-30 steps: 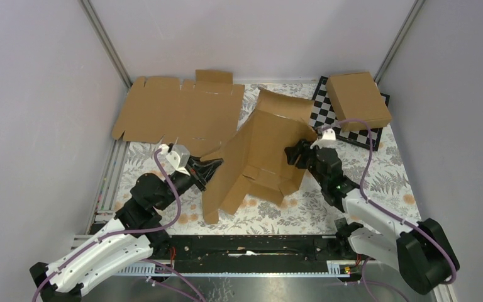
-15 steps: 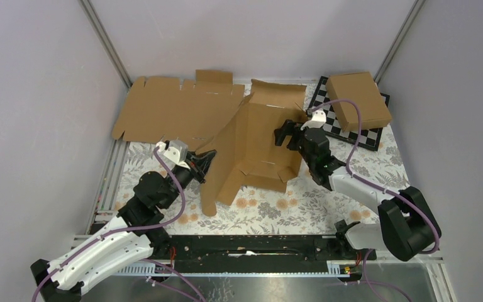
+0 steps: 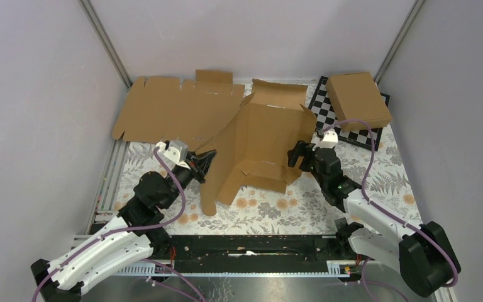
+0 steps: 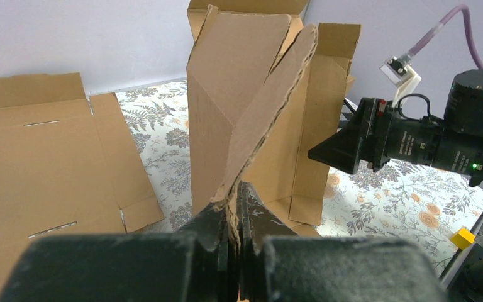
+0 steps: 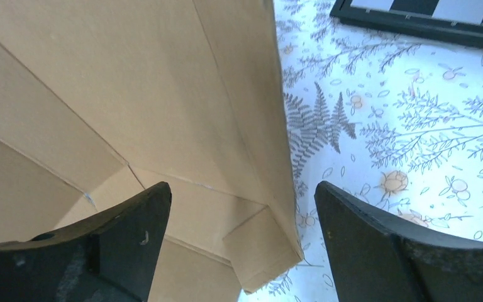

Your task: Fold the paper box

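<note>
Left hand (image 3: 209, 157) clenched on paper box (image 3: 261, 141) left flap; right hand (image 3: 295, 155) wide open, empty, w/ box's right edge just ahead.

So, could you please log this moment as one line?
left pincer: shut on flap of plain brown cardboard paper box | right pincer: open, astride box's edge | box: half-raised, fold unfinished

1. The work area is enclosed on three sides by plain pale lilac walls (image 3: 258, 31).
2. The back corners are marked by grey metal posts (image 3: 105, 41).
3. The table (image 3: 390, 165) is covered with a white cloth printed with ferns and flowers.
4. A black rail (image 3: 245, 248) is mounted along the near edge.
</note>
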Robot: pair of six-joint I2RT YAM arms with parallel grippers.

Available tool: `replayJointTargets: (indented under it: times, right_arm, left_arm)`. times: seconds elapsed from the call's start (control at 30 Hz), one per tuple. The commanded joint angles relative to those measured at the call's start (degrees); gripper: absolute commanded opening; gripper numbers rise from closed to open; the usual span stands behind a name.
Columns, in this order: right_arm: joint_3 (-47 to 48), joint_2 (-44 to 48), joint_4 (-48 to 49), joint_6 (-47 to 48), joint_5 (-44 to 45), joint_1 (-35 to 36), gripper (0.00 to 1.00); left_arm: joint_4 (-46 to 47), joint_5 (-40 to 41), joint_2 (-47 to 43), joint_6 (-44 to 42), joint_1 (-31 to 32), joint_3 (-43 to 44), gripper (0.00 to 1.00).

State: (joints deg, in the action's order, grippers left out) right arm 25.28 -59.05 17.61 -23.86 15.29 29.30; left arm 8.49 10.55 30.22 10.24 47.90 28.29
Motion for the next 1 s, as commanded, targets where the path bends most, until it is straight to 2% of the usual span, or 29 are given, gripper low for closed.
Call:
replayJointTargets:
  times: [0.0, 0.1, 0.27, 0.5, 0.63, 0.77, 0.97]
  right_arm:
    - [-2.83, 1.56, 1.69, 0.45, -4.71, 0.3, 0.88]
    - [-2.46, 0.56, 2.1, 0.21, -11.45, 0.32, 0.83]
    - [-4.01, -0.65, 5.88, 0.09, -20.63, 1.19, 0.85]
    - [-3.63, -2.95, 3.53, 3.88, -15.64, 4.62, 0.98]
    - [-0.97, -6.84, 0.72, 6.24, -15.55, 7.09, 0.97]
    - [1.86, -11.68, -2.1, 10.74, -10.81, 12.53, 1.0]
    - [1.61, -11.78, -2.19, 12.78, -3.99, 14.47, 1.0]
  left_arm:
    - [0.1, -0.85, 0.27, -0.4, 0.09, 0.7, 0.0]
    - [0.04, -1.5, 0.52, -0.03, 0.08, 0.79, 0.0]
    - [-0.1, -3.91, 1.46, 0.93, 0.08, 0.87, 0.0]
    - [-0.58, -5.51, 1.61, 1.45, 0.09, 1.48, 0.0]
    - [-0.96, -6.33, 1.84, 1.45, 0.08, 2.04, 0.0]
    - [-1.94, -7.08, 2.23, 1.21, 0.03, 2.71, 0.0]
    - [-2.75, -7.07, 1.52, 1.19, 0.09, 2.82, 0.0]
